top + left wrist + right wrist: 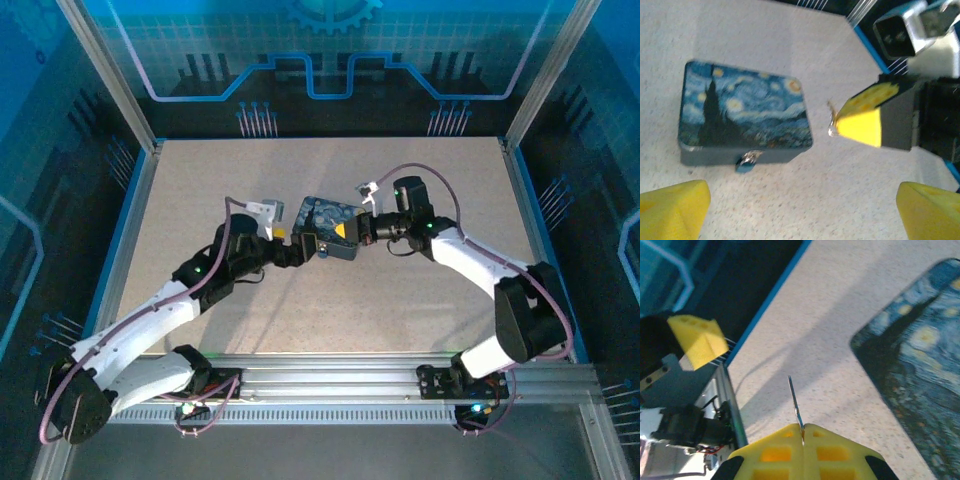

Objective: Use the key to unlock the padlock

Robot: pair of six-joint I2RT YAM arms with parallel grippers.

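The padlock (747,161), tiny and bluish with a silvery shackle, hangs on the front side wall of the night-sky painted tin (745,111). My left gripper (802,215) is open, its yellow fingertips (675,207) spread wide a little short of the padlock, with nothing between them. My right gripper (803,432) is shut on the key (796,402), a thin silvery sliver sticking out past the pads. In the left wrist view the key (831,120) pokes from the right gripper (860,120) just right of the tin. From above, the left gripper (298,243) and the right gripper (347,233) meet at the tin (325,215).
The tin lies mid-table on the speckled beige mat (300,310). Blue-edged rails (125,215) and dark, blue-patterned walls enclose the mat. One left finger (697,340) shows off to the side of the key's tip. Bare mat surrounds the tin.
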